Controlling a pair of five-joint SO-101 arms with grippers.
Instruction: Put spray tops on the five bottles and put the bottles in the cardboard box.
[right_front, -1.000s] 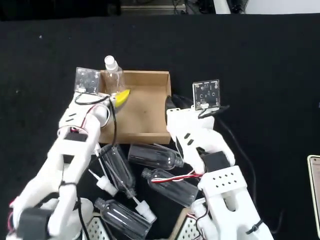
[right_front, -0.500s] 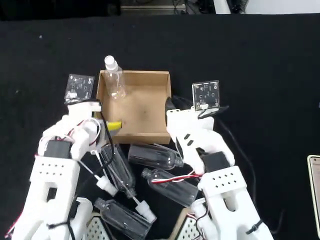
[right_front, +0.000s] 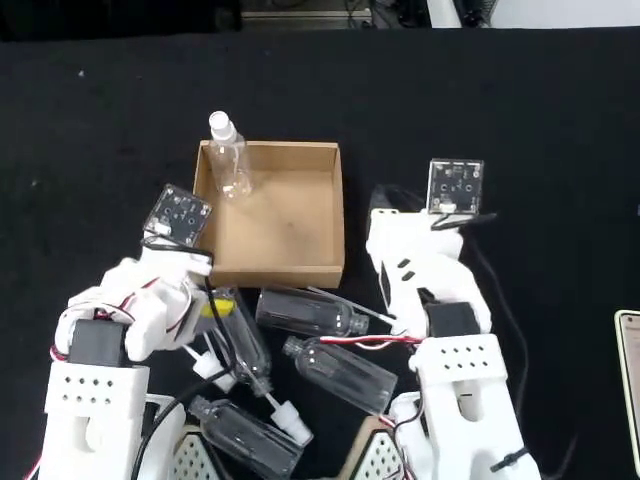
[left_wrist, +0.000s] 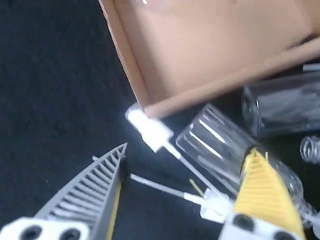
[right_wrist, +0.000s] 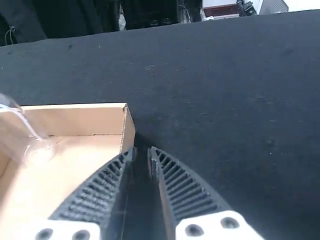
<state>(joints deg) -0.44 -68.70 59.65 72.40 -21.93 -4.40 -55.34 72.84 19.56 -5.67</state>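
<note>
One capped bottle stands in the far left corner of the box. Four more bottles lie just outside its near wall, among loose spray tops. The left gripper hangs low over them on a folded arm, jaws spread wide, empty. The right gripper is beside the box's right wall, jaws nearly together, holding nothing.

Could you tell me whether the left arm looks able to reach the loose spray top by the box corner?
Probably yes: the left gripper is open, and the spray top lies uncovered just ahead of it, though the cardboard box wall and a bottle crowd it closely.
</note>
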